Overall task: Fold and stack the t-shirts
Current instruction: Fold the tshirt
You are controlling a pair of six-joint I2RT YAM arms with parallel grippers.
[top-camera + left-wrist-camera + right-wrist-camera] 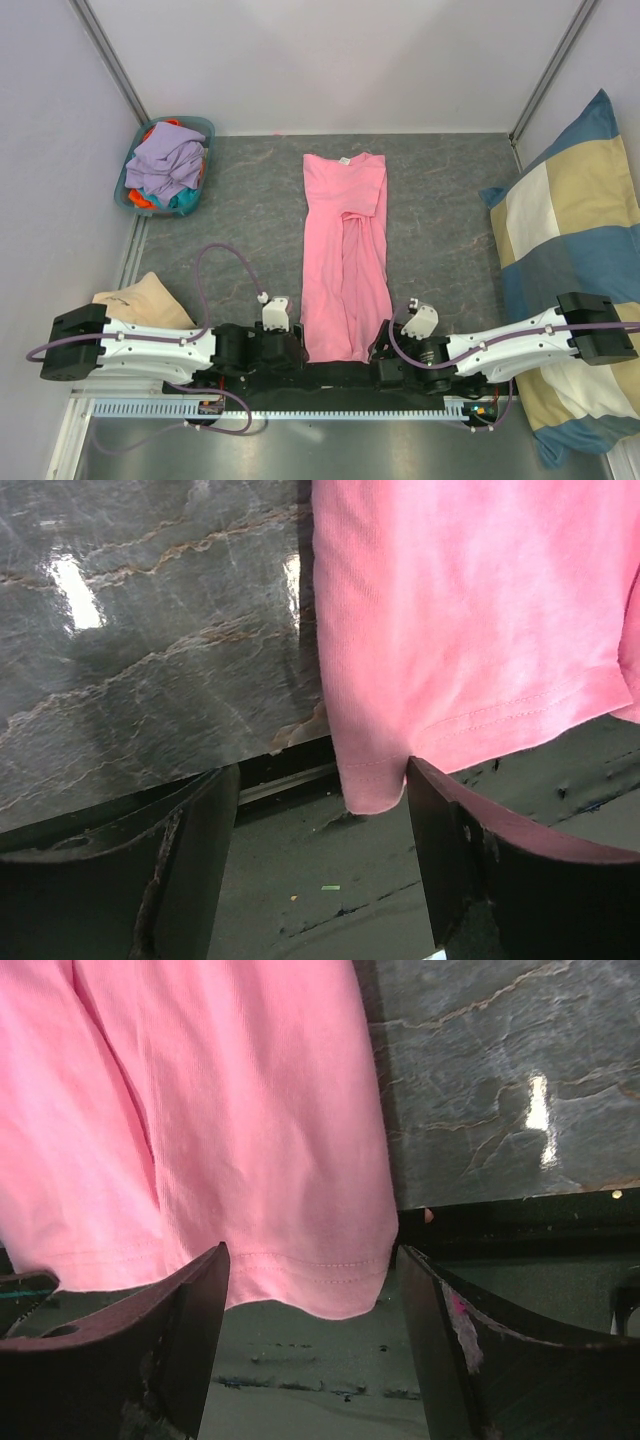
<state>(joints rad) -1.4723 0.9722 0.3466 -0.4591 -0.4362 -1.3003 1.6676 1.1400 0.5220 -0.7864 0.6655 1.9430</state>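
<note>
A bright pink t-shirt (345, 255) lies down the middle of the grey table as a long narrow strip, sides folded in, neck label at the far end. Its hem hangs slightly over the near table edge. My left gripper (290, 345) stands open at the hem's left corner (375, 785), which hangs between the fingers without being pinched. My right gripper (392, 345) is open at the hem's right corner (330, 1280), the cloth edge lying in the gap. More t-shirts, lavender (168, 162), teal and orange, are heaped in a basket at the far left.
The teal basket (205, 130) sits in the far left corner. A large blue-and-cream checked cushion (570, 260) fills the right side. A beige cloth (145, 300) lies near the left arm. Walls close in the table on three sides.
</note>
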